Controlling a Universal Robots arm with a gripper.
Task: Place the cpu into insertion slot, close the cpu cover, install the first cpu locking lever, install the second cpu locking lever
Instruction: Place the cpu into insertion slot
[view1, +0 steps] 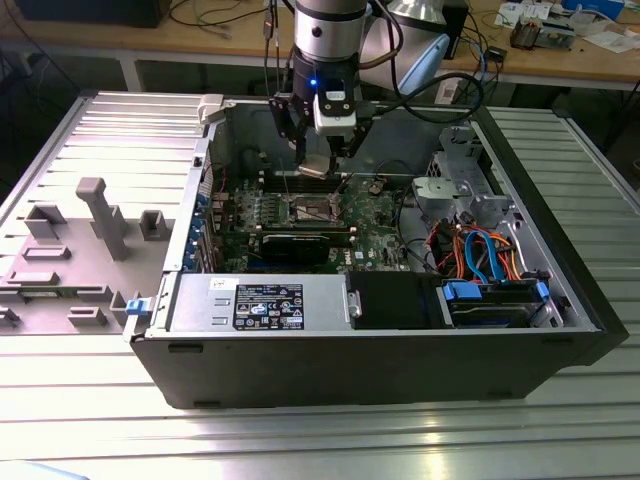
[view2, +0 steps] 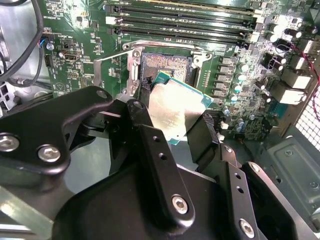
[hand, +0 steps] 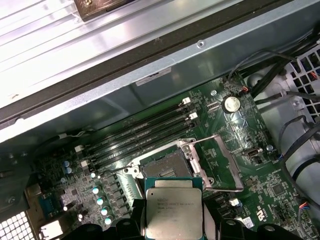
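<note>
background: workshop benches with cables, behind a slatted metal worktop (view1: 300, 440) that carries an open computer case (view1: 380, 350).
cpu (view2: 177, 112): held in the air just above one edge of the insertion slot, tilted, not seated.
gripper (view2: 175, 117): jaws clenched on two opposite edges of the cpu.
insertion slot (view2: 167, 62): bare, no chip in it, on the green board (view1: 385, 240) near the case's far wall.
cpu cover (view2: 133, 70): swung open, standing beside the slot.
progress: judged to be in step one; seating the cpu, closing the cover and both levers are left.
</note>
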